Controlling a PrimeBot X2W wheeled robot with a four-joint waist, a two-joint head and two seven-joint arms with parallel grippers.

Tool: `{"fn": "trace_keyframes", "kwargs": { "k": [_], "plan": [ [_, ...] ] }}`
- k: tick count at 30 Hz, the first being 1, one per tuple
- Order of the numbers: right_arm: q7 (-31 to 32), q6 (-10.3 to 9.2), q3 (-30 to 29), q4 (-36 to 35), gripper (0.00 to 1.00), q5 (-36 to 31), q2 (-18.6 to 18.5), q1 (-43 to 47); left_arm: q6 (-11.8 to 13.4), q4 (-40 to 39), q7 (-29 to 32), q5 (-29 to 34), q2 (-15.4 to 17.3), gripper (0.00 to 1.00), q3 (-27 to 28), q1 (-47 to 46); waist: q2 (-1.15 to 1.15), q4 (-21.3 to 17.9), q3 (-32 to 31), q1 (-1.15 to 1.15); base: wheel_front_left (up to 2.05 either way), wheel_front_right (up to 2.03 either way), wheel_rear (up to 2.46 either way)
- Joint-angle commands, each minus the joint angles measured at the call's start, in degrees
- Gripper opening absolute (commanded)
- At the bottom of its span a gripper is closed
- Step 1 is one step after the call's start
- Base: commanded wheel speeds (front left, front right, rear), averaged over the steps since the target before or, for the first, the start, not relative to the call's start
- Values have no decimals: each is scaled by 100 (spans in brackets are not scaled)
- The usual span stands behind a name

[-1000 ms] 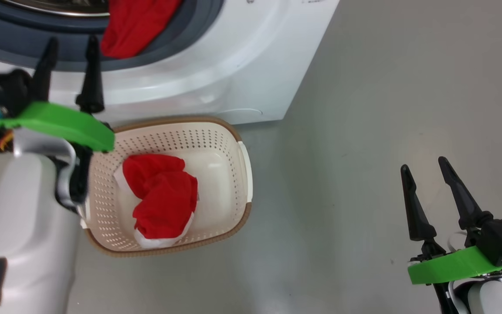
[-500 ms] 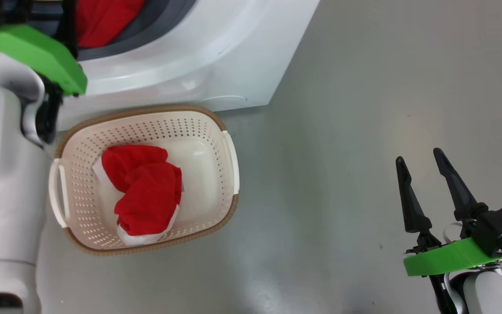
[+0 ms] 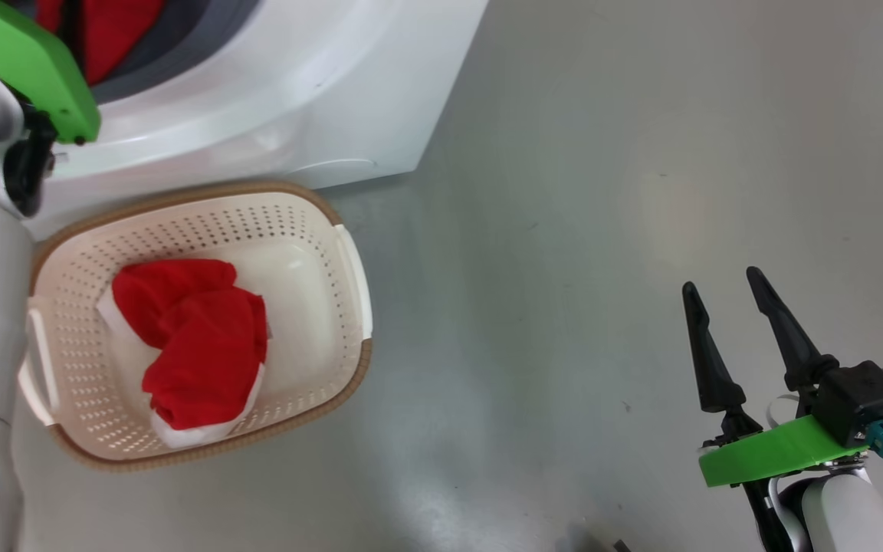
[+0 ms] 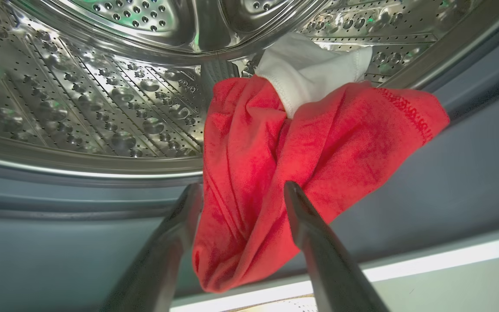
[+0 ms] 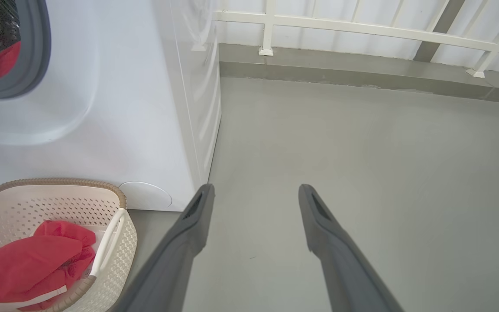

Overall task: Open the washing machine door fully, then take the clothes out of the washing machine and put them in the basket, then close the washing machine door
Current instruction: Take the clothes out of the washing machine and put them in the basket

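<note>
Left gripper: jaws stood wide, nothing held. Over the last second it advanced to mouth of big white boxy washing machine. Fingers straddled bright red soft garment draped over machine's grey rubber gasket; grasp judged imminent. Second red garment lay in cream perforated plastic basket at machine's foot. Right gripper: wide, empty, well clear of machine.

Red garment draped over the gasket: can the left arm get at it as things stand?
Probably yes. The left gripper is open, and its fingers flank the hanging fold of the red garment on the grey gasket; nothing blocks the way.
</note>
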Motion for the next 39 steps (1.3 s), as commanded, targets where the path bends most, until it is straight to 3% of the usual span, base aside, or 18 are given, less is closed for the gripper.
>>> {"fn": "trace_keyframes", "kwargs": {
  "k": [1, 22, 23, 24, 25, 26, 31, 39],
  "plan": [
    [-35, 2, 123, -95, 100, 51, -77, -83, 7, -97, 6, 74, 289, 100, 59, -159, 0, -93, 58, 0, 0, 0, 0],
    [-37, 2, 280, -46, 100, 242, -77, -182, -28, 692, 89, -97, 446, 100, -20, -400, 0, -340, 270, 0, 0, 0, 0],
    [-37, 2, 284, -49, 100, 243, -77, -188, -37, 706, 103, -94, 446, 76, -38, -402, 0, -337, 273, 0, 0, 0, 0],
    [-37, 2, 289, -51, 100, 246, -77, -195, -48, 723, 133, -99, 441, 45, -51, -401, 0, -334, 277, 0, 0, 0, 0],
    [-37, 2, 292, -57, 100, 247, -77, -202, -58, 735, 151, -96, 437, 7, -72, -402, 0, -330, 280, 0, 0, 0, 0],
    [-37, 2, 293, -63, 100, 247, -77, -208, -68, 743, 156, -96, 435, 0, -88, -406, 0, -325, 284, 0, 0, 0, 0],
    [-37, 2, 308, -79, 100, 254, -77, -221, -108, 772, 85, -99, 459, 0, -152, -391, 0, -309, 288, 0, 0, 0, 0],
    [-37, 2, 323, -85, 100, 303, -77, -234, -114, 640, -564, -4, 470, 0, -292, -351, 0, -216, 308, 0, 0, 0, 0]
  ]
}}
